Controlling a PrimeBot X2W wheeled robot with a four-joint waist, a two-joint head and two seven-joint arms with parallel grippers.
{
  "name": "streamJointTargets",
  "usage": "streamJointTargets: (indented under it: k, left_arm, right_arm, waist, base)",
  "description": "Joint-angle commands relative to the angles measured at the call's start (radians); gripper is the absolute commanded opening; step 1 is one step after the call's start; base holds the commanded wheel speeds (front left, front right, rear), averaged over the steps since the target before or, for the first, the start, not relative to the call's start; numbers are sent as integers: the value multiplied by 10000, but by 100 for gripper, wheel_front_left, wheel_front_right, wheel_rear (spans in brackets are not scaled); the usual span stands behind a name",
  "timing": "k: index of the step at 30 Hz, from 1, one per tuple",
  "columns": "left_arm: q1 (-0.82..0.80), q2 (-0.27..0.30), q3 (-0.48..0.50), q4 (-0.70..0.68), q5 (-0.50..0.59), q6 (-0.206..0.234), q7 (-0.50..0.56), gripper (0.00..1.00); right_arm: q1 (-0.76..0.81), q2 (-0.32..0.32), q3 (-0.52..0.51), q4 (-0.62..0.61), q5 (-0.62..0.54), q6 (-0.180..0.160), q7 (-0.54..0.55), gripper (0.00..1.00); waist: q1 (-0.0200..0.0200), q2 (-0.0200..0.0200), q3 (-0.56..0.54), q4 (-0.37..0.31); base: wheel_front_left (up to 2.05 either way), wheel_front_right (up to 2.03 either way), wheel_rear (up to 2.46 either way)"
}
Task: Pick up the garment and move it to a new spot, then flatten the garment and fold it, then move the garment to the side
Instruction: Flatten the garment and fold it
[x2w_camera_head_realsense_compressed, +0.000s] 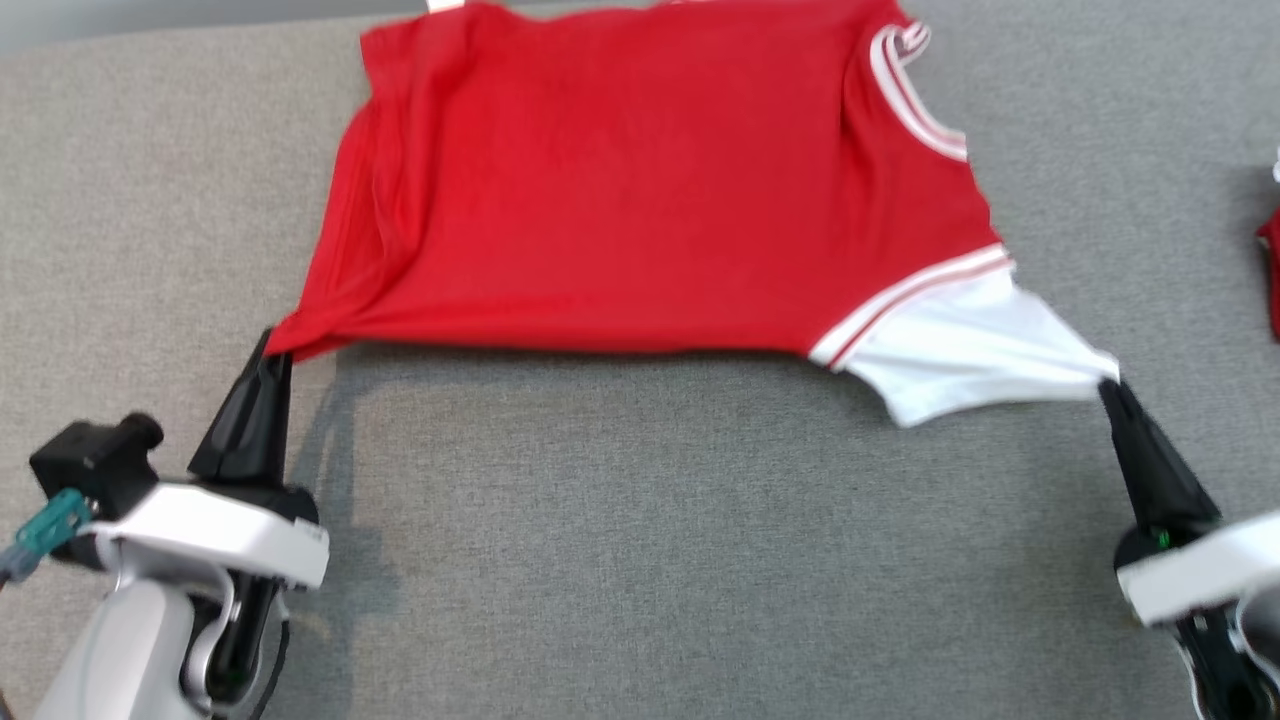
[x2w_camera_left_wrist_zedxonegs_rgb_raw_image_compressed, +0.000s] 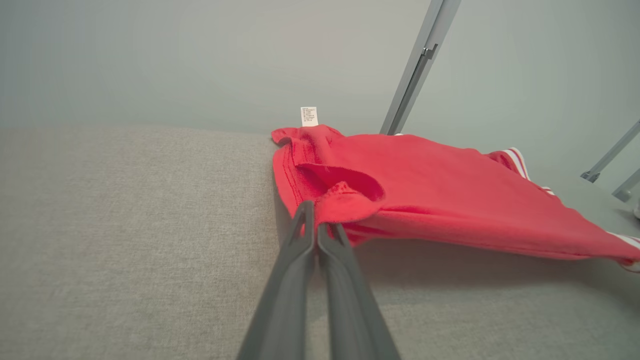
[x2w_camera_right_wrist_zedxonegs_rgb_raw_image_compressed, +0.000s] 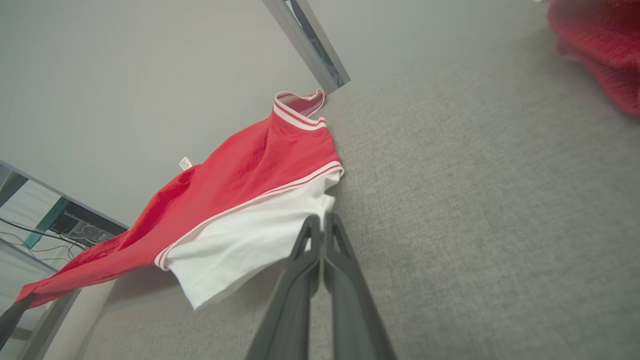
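The garment is a red T-shirt with white sleeves and red-and-white striped trim. It hangs stretched between both grippers above the grey padded table, its far part resting on the surface. My left gripper is shut on the red hem corner at the left; the left wrist view shows that pinch on the red cloth. My right gripper is shut on the tip of the white sleeve, and its wrist view shows the fingers meeting at the white fabric.
Another red cloth item lies at the table's right edge, blurred in the right wrist view. A white care label sticks up from the shirt's far hem. Metal frame bars stand behind the table.
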Motion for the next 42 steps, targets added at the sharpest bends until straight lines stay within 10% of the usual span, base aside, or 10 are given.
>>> streamJointTargets:
  k: [1, 20, 42]
  left_arm:
    - [19, 126, 83, -125, 11, 81, 17, 0]
    - [5173, 1313, 725, -6605, 13, 3078, 2835, 0]
    - [3208, 1319, 349, -5518, -508, 2464, 3493, 0]
  right_arm:
    - [155, -25, -101, -117, -56, -3, 67, 0]
    - [5187, 2745, -3685, -6545, -2085, -1, 5293, 0]
    - [519, 2331, -3085, -4812, -2718, -1, 6951, 0]
  waist:
    - [0, 0, -210, -55]
    - [0, 0, -1365, -107]
    - [0, 0, 586, 135]
  base:
    - [0, 0, 0]
    - [0, 0, 0]
    - [0, 0, 0]
